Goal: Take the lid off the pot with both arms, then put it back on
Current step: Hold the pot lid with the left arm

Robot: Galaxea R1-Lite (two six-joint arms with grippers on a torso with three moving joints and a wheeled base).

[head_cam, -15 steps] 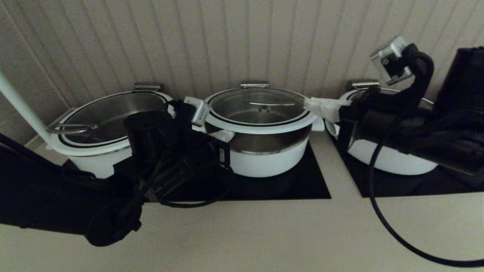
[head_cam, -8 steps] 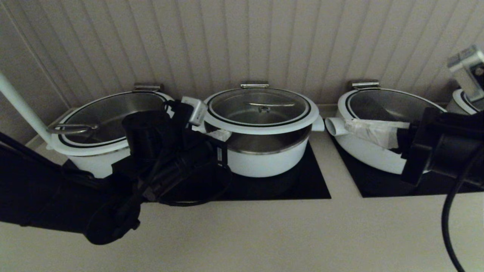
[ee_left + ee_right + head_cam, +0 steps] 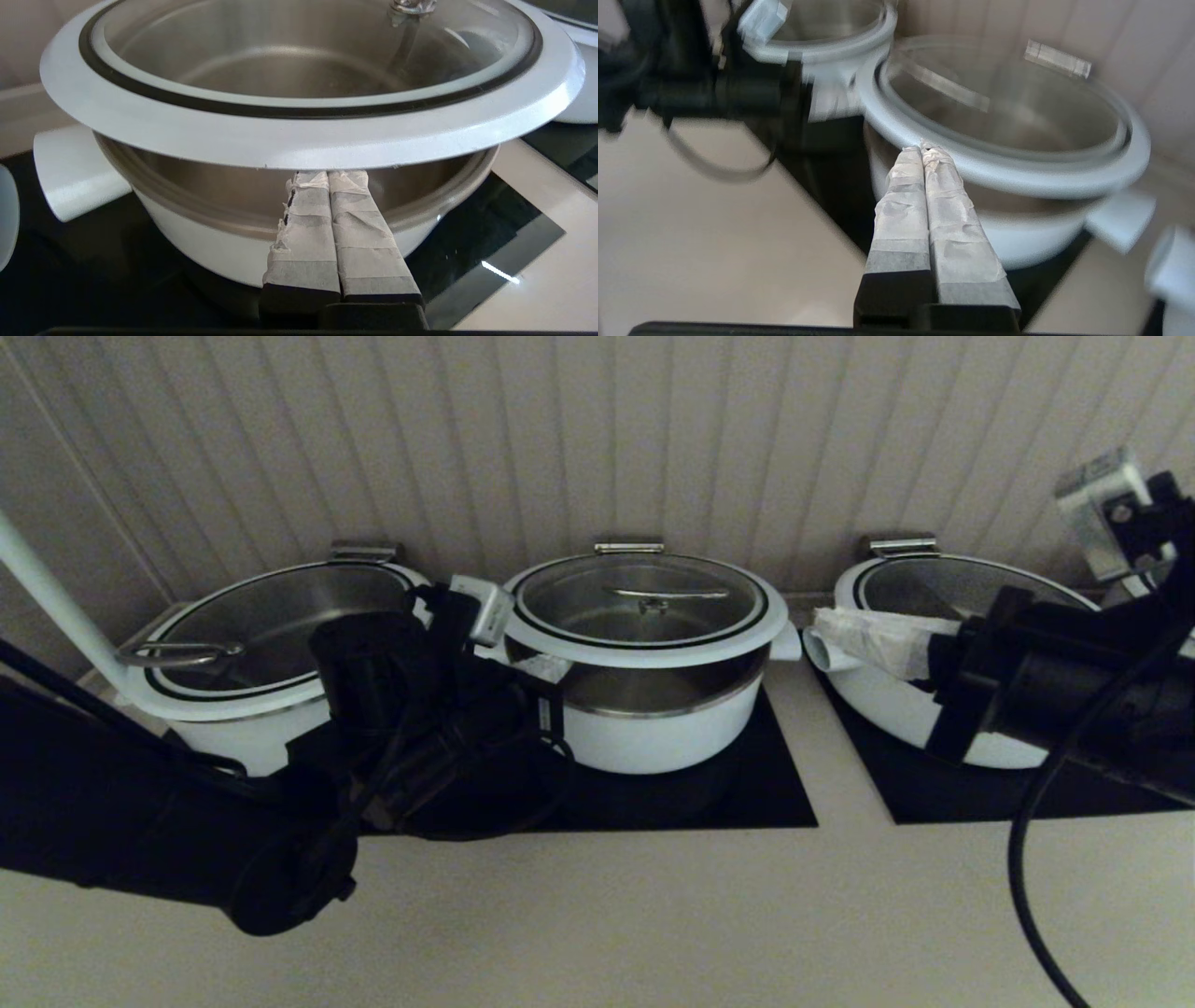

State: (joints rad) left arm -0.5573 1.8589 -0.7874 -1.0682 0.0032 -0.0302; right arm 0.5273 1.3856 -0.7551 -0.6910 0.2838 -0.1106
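White-rimmed lid rests atop closed left pincer tips.

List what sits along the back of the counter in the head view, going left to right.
Left pot → left gripper under the raised lid → the pot → right gripper → right pot.

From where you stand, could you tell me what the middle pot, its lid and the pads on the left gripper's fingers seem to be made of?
The lid: clear glass centre, since the inside shows through; glossy white rim, coating or plastic unclear; shiny steel-like bar handle.
The pot: smooth white outside, likely enamel or paint; brushed, reflective metal inside.
Left gripper: its fingers are wrapped in pale, wrinkled, torn-edged tape, probably paper or cloth.
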